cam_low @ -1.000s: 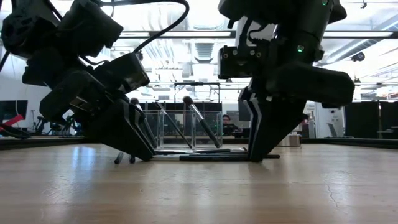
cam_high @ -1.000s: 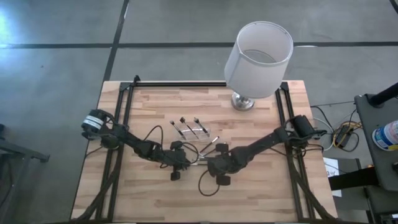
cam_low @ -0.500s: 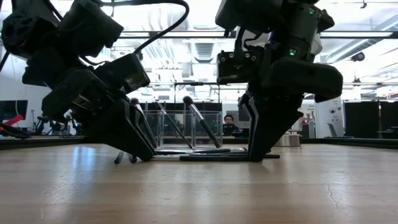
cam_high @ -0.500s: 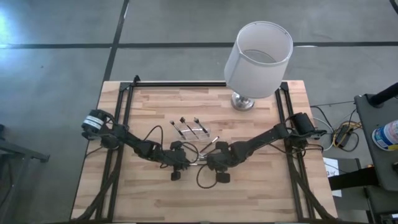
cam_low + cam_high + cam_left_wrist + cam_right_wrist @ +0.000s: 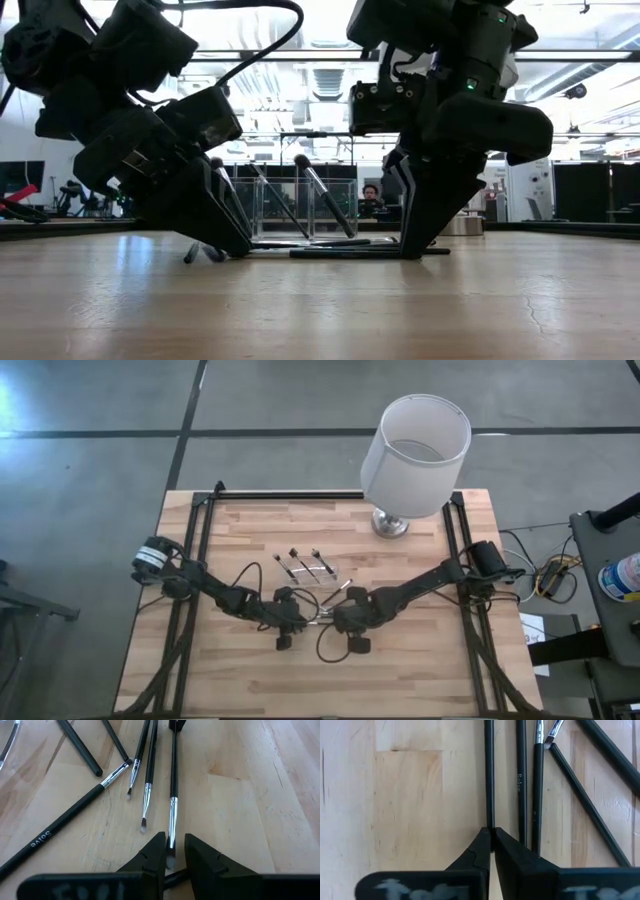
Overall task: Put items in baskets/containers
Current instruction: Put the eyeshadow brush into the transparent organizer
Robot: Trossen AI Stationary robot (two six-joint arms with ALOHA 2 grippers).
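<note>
Even, soft overhead light fills the high view, leaving only faint shadows on the tabletop (image 5: 250, 670). In the low view, bright ceiling lights (image 5: 300, 75) backlight the arms into near-silhouettes and the near tabletop blurs. Wrist views stay sharp, though the fingers (image 5: 150, 860) look soft.

Two dark jointed arms trail looping black cables; each wrist's black wedge-shaped fingers sit above a scrawled white-marked bar.
</note>
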